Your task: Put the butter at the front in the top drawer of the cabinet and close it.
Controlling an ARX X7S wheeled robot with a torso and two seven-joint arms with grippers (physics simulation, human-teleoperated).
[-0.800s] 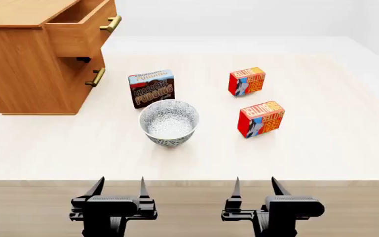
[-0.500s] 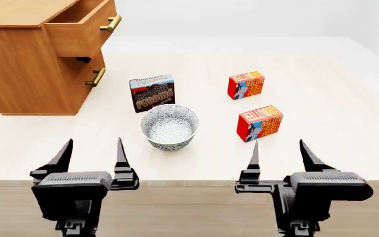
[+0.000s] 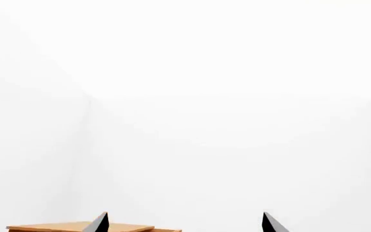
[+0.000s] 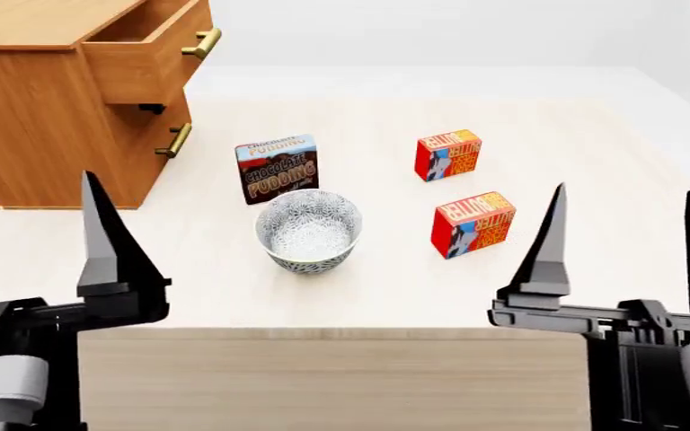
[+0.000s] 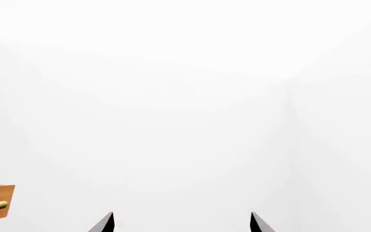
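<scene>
Cabinet (image 4: pixel 33 117) stands at table's (image 4: pixel 585 287) far left corner, top drawer (image 4: pixel 141 54) pulled open, lower drawer (image 4: pixel 165 144) under it shut. Pudding box (image 4: pixel 277 168) stands right of cabinet, near it. Bowl (image 4: pixel 308 229) sits just in front of pudding box, about table centre. Two butter boxes to the right: rear butter (image 4: pixel 448 154) level with pudding box, front butter (image 4: pixel 473 224) nearer the robot, level with bowl, slightly right of rear one; the two apart. Left gripper (image 4: pixel 22 260) at near-left table edge, right gripper (image 4: pixel 627 251) at near-right edge, front butter just beyond and left of it.
</scene>
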